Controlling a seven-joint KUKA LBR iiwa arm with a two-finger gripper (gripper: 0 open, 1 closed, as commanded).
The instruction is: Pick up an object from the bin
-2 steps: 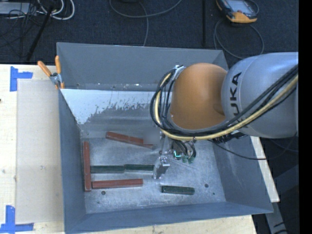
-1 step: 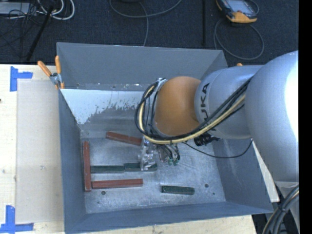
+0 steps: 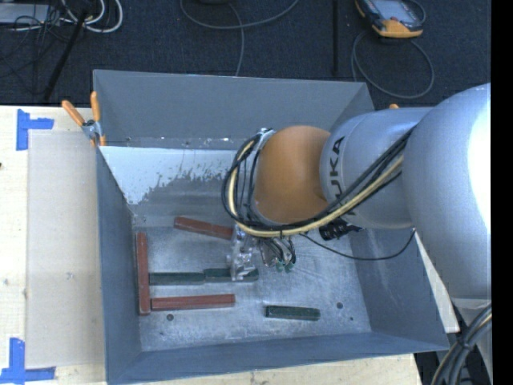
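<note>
**Gripper down on the end of a green bar**

The gripper [image 3: 244, 265] sits low over the middle of the bin [image 3: 224, 111], close to the floor. It is at the right end of a dark green bar [image 3: 186, 277]. That bar lies flat and runs toward the bin's middle, where its end passes under the gripper's metal tip. How far the gripper is open cannot be told, nor whether it has hold of the bar. The orange cover [image 3: 284, 175] on the wrist and the looped cables [image 3: 234, 184] hang right above it.

5 more bars lie flat on the bin floor:

- **Second green bar**: it lies end to end with the green bar at the gripper, on its left.
- **Left red bar** [image 3: 143, 273]: it lies along the foot of the left wall, pointing from the far edge toward the near edge.
- **Near red bar** [image 3: 192, 301]: it lies just on the near side of the green bar and parallel to it. Its left end is at the near end of the left red bar, and whether the 2 touch is unclear.
- **Tilted red bar** [image 3: 202, 228]: it lies on the far side of the green bar and slopes slightly. Its right end reaches under the cables, close to the gripper.
- **Short green bar** [image 3: 292, 313]: it lies alone toward the bin's near right corner, close to the near edge. It is well apart from the other 5 bars and clear of the gripper.
</note>
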